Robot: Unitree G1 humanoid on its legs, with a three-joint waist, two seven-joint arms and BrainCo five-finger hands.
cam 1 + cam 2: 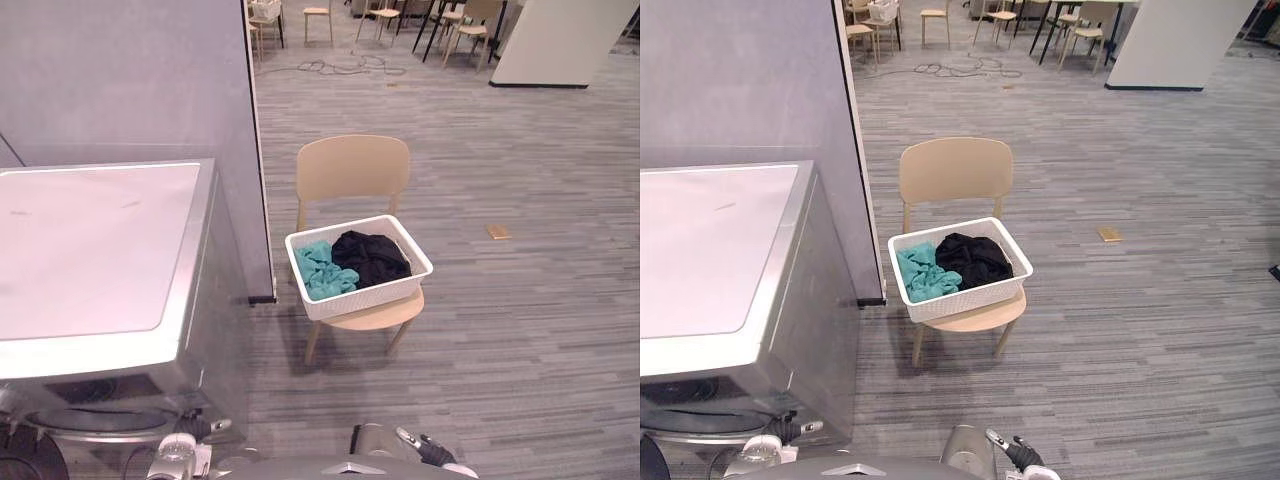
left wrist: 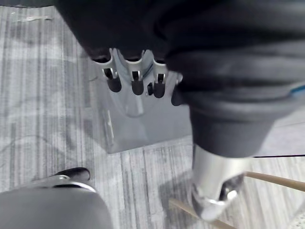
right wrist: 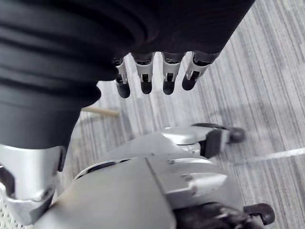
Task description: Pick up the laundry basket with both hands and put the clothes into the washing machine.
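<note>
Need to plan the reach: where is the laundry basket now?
In the left eye view the laundry basket sits on the seat of the wooden chair, centre frame, right of the washing machine.

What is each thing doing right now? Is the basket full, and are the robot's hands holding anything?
laundry basket: upright on the chair seat, clothes inside, not lifted yet.
teal cloth: crumpled in the basket.
black cloth: bunched beside the teal one, in the basket.
chair: standing upright.
washing machine: door state cannot be told.
left hand: open, empty.
right hand: open, empty.
</note>
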